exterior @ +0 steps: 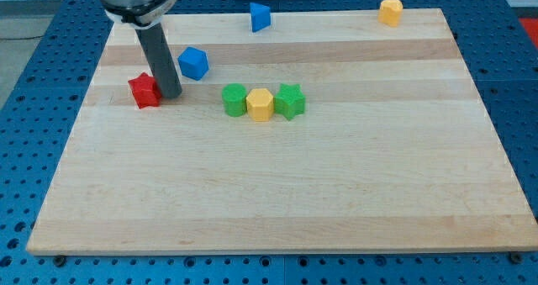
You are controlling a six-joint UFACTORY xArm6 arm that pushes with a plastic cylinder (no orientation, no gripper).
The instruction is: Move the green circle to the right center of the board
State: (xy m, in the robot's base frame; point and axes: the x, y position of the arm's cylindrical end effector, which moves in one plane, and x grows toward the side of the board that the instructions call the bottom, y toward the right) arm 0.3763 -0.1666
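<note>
- Blue perforated metal desk [34,83] surrounds a pale wooden board [336,192] with visible grain stripes.
- No claw exists on this arm: it ends in a dark straight rod, holding nothing.
- My tip [171,95] sits at the view's upper left, touching or just beside a red star-shaped block [145,90].
- 1 green circle block [234,99], the task's thing, lies left of the board's centre, touching a yellow hexagonal block [260,104], which touches a green star-shaped block [290,100].
- It looks light, rigid and smooth, likely to slide easily; I judge pushing its left side best, though both neighbours block the way rightward.
- Other blocks: a blue angular block [193,63], a blue wedge-like block [260,17], a yellow block [390,12] at the top right.
</note>
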